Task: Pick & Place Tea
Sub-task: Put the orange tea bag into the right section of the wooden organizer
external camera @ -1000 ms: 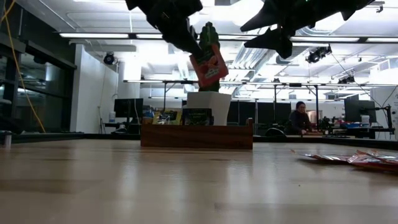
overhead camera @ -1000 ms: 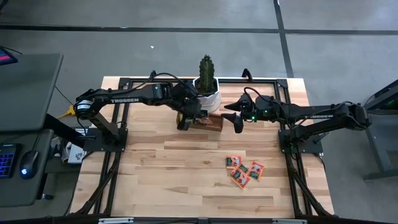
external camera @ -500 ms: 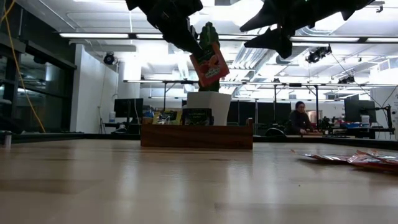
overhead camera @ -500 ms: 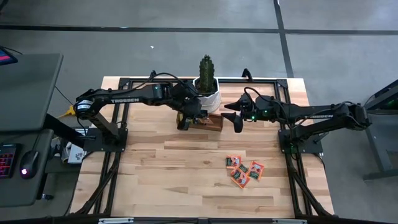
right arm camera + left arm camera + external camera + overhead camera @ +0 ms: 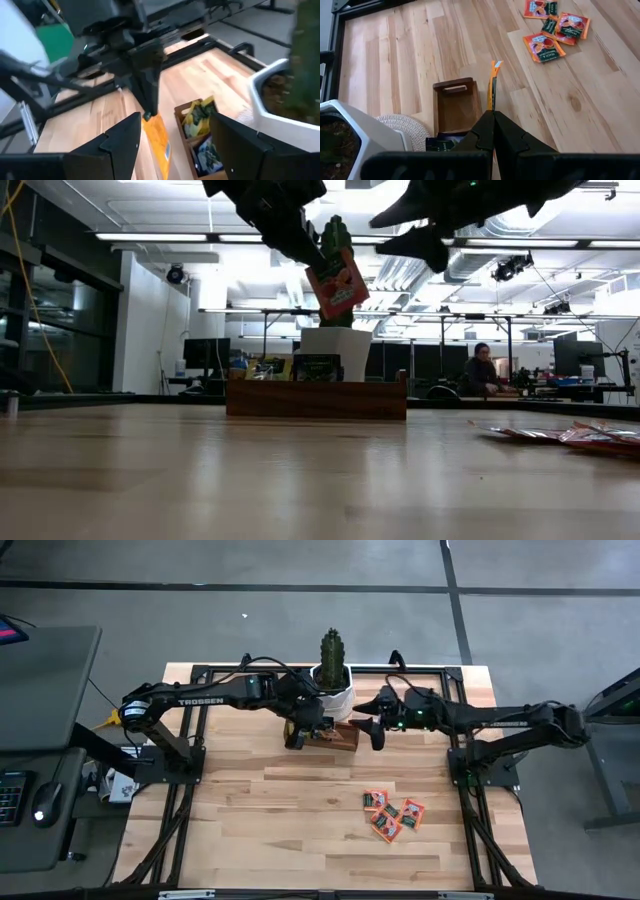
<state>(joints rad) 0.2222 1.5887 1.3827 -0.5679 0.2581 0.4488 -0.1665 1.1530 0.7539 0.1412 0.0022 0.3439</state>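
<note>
My left gripper [image 5: 297, 734] is shut on an orange-red tea sachet [image 5: 337, 285] and holds it in the air above the brown wooden tray [image 5: 316, 398]. The left wrist view shows the sachet edge-on [image 5: 493, 85] just right of the tray's empty end compartment [image 5: 455, 107]. Yellow-green [image 5: 199, 116] and dark [image 5: 210, 155] sachets stand in the other compartments. My right gripper [image 5: 374, 732] hovers open just right of the tray, level with the held sachet [image 5: 157, 142], touching nothing. Several more orange-red sachets [image 5: 392, 813] lie flat on the table at the near right. My left gripper pinches the sachet's upper edge [image 5: 322, 268] between its two shut fingers [image 5: 493, 122]. The fingers slant down from the table's left. The sachet hangs below them, tilted, clear of the tray and the table.
A white pot [image 5: 335, 695] with a green cactus [image 5: 331, 648] stands on a woven mat [image 5: 402, 130] just behind the tray. A black frame [image 5: 440, 668] runs round the wooden table. Bare tabletop lies near and left of the tray.
My right gripper has moved a little toward the table's left, closer to the tray and the held sachet, still open. My left gripper and its sachet have kept still.
</note>
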